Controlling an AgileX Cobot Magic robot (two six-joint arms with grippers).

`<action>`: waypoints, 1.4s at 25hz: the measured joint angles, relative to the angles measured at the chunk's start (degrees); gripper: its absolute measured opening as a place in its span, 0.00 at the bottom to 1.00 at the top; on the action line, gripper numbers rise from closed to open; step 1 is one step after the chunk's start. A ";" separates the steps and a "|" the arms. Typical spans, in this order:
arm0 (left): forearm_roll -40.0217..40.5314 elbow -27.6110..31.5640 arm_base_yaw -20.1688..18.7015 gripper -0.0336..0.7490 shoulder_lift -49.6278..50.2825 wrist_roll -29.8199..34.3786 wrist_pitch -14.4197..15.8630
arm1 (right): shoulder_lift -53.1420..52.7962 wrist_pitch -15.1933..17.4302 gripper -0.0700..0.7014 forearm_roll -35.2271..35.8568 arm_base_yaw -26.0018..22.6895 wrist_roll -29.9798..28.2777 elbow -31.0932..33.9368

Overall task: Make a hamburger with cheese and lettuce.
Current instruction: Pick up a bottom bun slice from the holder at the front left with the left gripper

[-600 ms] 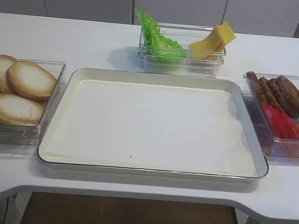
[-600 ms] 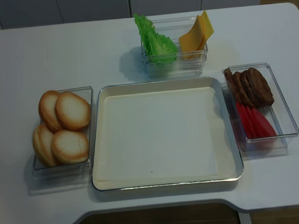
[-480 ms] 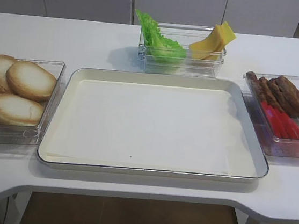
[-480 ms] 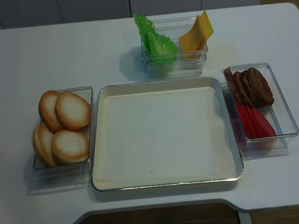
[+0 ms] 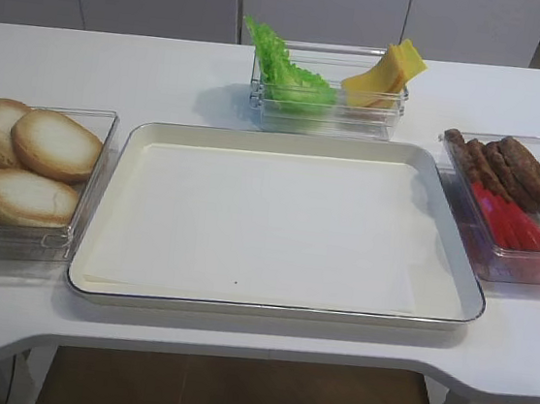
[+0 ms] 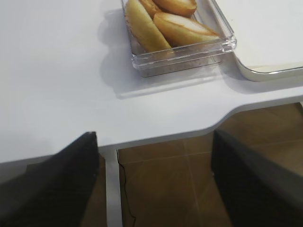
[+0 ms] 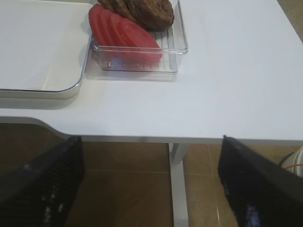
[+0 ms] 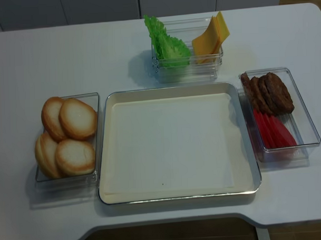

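Exterior high view: nearest the table (image 5: pixel 485 368) edge sits a bare cream metal tray (image 5: pixel 277 310), flanked on the left by a clear bin of 4 bun halves (image 5: pixel 27 196) and on the right by a clear bin of brown patties (image 5: pixel 508 166) and red tomato slices (image 5: pixel 514 222). Behind the tray, 1 clear bin holds the lettuce (image 5: pixel 287 67) on its left and the cheese (image 5: pixel 387 71) on its right. Off the table's near edge, left gripper (image 6: pixel 154 184) and right gripper (image 7: pixel 149 184) both hang with fingers spread wide, holding nothing.
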 joint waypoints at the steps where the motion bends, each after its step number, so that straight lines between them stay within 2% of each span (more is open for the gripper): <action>1: 0.00 0.00 0.00 0.75 0.00 0.00 0.00 | 0.00 0.00 0.99 0.00 0.00 0.00 0.00; 12: 0.00 -0.45 0.00 0.75 0.00 0.25 -0.39 | 0.00 0.00 0.99 0.00 0.00 0.00 0.00; 19: 0.00 -6.06 0.00 0.75 3.47 0.34 -2.17 | 0.00 0.00 0.99 0.00 0.00 0.00 0.00; 23: 0.00 -8.33 0.00 0.75 11.60 0.34 -5.76 | 0.00 0.00 0.99 0.00 0.00 0.00 0.00; 29: 0.00 -11.17 0.00 0.75 25.90 0.34 -14.12 | 0.00 0.00 0.99 0.00 0.00 0.00 0.00; 35: 0.00 -16.67 0.00 0.75 40.86 -0.10 -18.34 | 0.00 0.00 0.99 0.00 0.00 0.08 0.00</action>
